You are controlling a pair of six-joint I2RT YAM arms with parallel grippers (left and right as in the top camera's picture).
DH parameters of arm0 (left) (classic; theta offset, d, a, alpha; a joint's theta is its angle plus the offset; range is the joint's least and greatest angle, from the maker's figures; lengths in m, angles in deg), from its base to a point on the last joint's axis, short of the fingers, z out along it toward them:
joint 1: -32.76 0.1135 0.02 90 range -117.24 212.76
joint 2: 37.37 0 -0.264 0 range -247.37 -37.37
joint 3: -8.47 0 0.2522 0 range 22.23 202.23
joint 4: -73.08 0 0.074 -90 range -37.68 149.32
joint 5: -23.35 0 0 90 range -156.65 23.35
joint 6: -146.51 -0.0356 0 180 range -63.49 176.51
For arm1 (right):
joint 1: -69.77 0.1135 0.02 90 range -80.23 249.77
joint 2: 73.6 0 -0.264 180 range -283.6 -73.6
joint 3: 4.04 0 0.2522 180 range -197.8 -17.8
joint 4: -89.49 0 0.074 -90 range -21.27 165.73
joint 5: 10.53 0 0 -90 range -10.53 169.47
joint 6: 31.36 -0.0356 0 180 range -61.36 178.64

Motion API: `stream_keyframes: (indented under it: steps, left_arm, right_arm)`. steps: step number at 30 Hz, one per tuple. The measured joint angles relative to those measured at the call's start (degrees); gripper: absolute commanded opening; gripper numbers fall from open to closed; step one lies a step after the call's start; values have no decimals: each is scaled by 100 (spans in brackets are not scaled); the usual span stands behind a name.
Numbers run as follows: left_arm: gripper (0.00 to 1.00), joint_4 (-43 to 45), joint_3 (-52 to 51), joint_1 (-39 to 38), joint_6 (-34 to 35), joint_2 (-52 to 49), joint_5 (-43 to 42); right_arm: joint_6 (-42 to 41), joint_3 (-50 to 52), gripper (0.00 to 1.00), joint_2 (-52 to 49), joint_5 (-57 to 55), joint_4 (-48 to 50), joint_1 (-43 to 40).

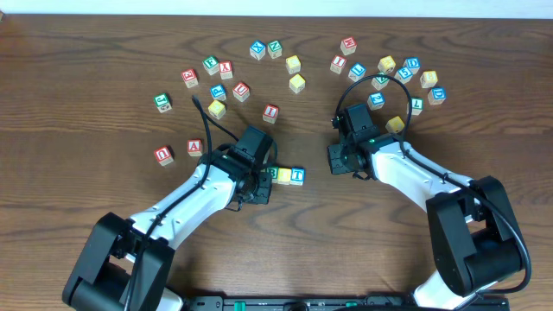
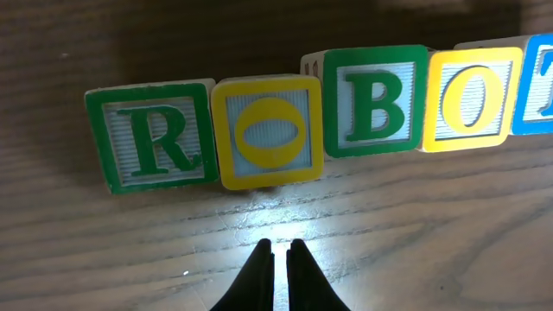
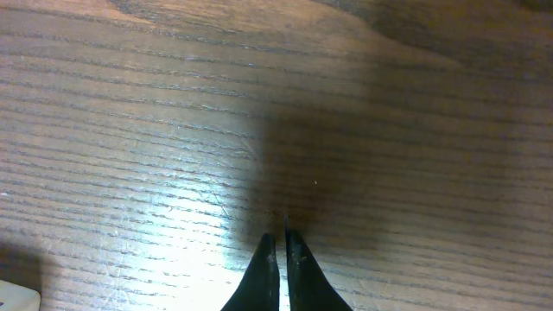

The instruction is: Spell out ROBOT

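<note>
Overhead view of a dark wooden bench [image 1: 78,95], with two white-and-black robot arms reaching in from the bottom edge. Just below the centre of the frame lies a row of small wooden alphabet cubes spelling ROBOT [image 1: 285,175]. The left arm covers the row's left part, so only the last three cubes show at its right side.

The left wrist view shows the row close up, running across the upper half of the frame and rising slightly toward the right. It reads green R [image 2: 154,138], yellow O [image 2: 268,131], green B [image 2: 376,102], second yellow O [image 2: 471,99] and blue T [image 2: 537,86], which is cut off by the right edge. The cubes sit side by side.

The left hand [image 2: 276,246] has its two dark fingers pressed together and holds nothing. Its tips sit over bare wood just below the first O.

The right hand [image 3: 278,235] is likewise closed and empty over bare wood. In the overhead view it is right of centre, apart from the row.

Loose cubes [image 1: 270,112] with red, green, blue and yellow faces are scattered across the upper part of the overhead view.
</note>
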Motion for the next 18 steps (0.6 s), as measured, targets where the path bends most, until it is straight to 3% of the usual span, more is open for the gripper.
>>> stream_keyframes:
  steps: [18]
  left_arm:
    - [8, 146, 0, 0, 37, -109, 2]
  right_arm:
    - [0, 0, 1, 0, 68, 24, 0]
